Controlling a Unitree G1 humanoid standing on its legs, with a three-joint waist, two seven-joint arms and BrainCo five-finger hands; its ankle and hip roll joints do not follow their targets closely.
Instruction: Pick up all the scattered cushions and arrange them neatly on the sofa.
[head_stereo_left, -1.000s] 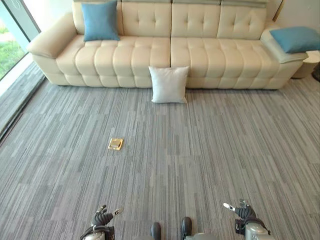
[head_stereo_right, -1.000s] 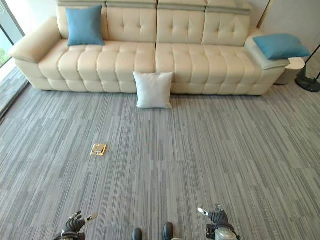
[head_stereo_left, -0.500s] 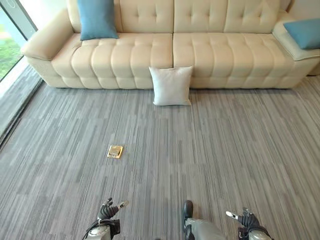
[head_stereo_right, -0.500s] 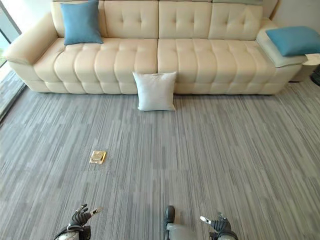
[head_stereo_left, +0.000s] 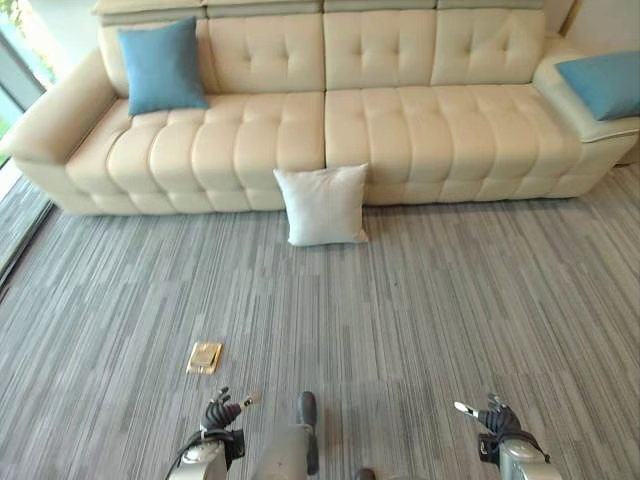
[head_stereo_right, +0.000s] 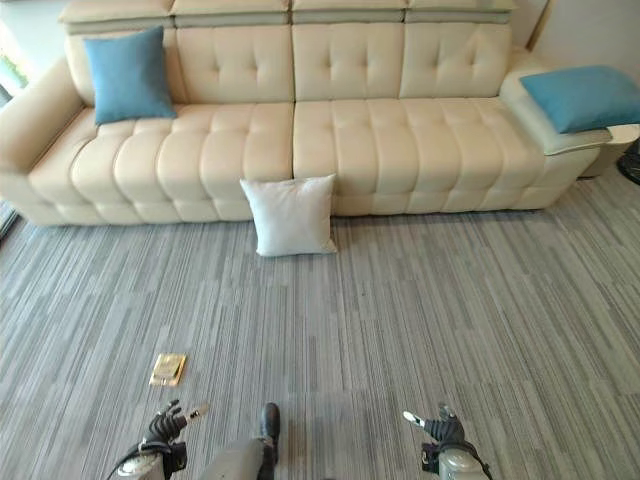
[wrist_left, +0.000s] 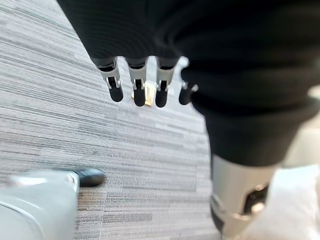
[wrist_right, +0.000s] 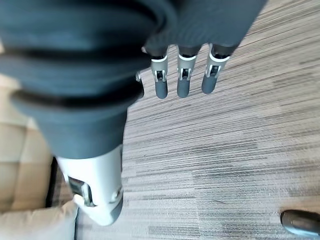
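A plump, square white cushion (head_stereo_left: 322, 205) leans upright against the cream sofa (head_stereo_left: 400, 120) front, far ahead, while the left hand (head_stereo_left: 219, 414) and right hand (head_stereo_left: 492, 418) hang near, fingers straight, holding nothing.

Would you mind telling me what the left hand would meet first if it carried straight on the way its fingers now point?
Probably the grey carpet: the left hand hangs open with its fingers aimed down at the floor. The small brass floor plate lies roughly along that line, though depth is unclear.

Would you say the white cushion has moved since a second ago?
No. The white cushion leans against the sofa front at the same seam between seats; the whole view shifted, so the camera moved.
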